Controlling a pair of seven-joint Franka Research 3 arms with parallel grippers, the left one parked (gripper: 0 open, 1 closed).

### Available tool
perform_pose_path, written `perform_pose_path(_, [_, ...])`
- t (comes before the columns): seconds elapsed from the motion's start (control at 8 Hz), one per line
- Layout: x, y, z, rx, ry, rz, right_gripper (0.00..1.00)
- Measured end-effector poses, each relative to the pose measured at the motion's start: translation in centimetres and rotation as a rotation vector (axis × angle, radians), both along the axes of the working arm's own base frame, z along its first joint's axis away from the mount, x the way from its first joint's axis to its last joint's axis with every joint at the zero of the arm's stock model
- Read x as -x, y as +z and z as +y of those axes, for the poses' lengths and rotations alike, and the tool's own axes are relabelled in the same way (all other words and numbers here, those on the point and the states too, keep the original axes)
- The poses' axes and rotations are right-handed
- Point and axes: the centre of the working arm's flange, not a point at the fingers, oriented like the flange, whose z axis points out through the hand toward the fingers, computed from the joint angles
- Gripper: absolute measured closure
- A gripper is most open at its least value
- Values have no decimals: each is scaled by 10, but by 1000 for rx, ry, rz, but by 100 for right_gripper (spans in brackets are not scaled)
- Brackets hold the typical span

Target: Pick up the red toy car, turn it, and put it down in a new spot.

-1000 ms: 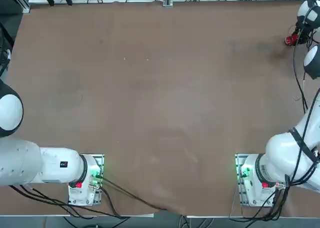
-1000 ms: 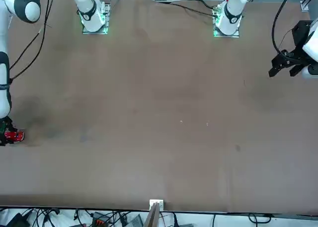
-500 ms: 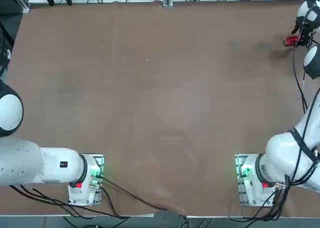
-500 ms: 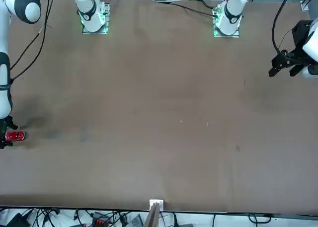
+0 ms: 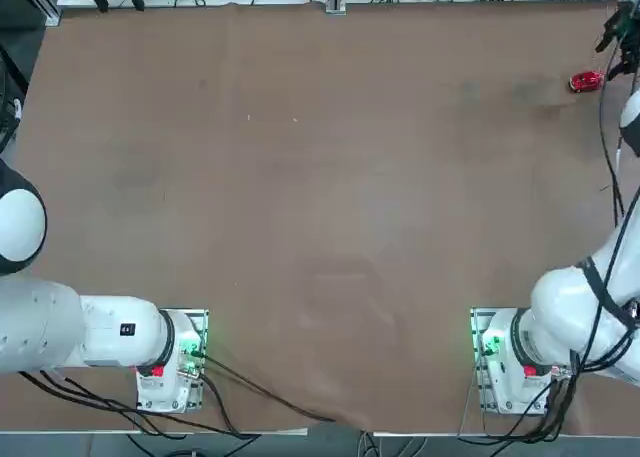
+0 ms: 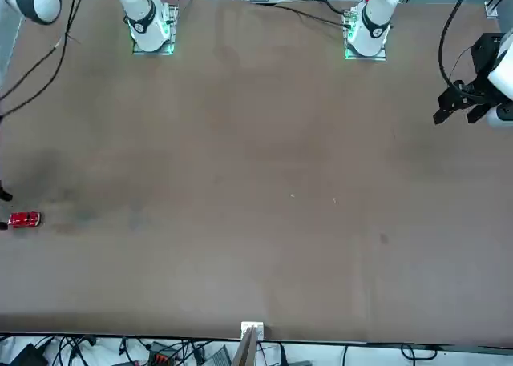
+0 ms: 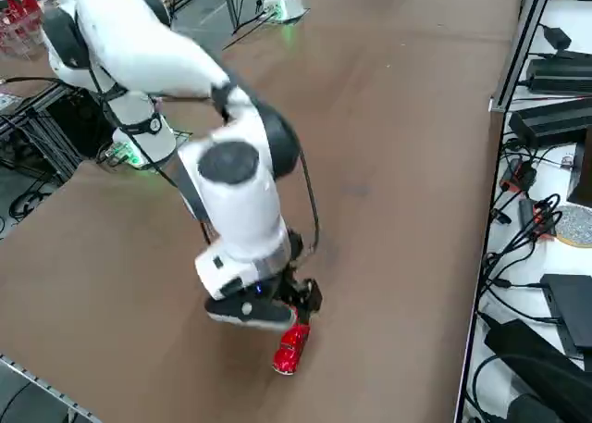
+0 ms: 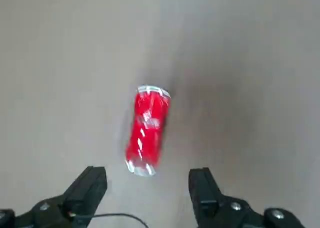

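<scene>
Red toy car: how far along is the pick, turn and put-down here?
Looks done: the car rests on the table near its far right edge, and the right gripper has let go, its fingers wide apart with the car beyond them. In hand: nothing. Left: probably only moving the arm clear. Whether it was turned, these views alone cannot settle.
</scene>
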Motion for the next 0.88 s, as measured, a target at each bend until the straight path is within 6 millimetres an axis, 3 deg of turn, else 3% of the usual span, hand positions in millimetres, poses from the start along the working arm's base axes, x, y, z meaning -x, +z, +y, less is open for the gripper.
perform_pose_path(0.25, [18,77,34,-84,224,97,0])
perform_pose_path(0.38, [22,106,63,-124,332,139,0])
perform_pose_path(0.62, [23,152,146,-197,529,227,0])
perform_pose_path(0.88, [18,181,240,-216,675,282,0])
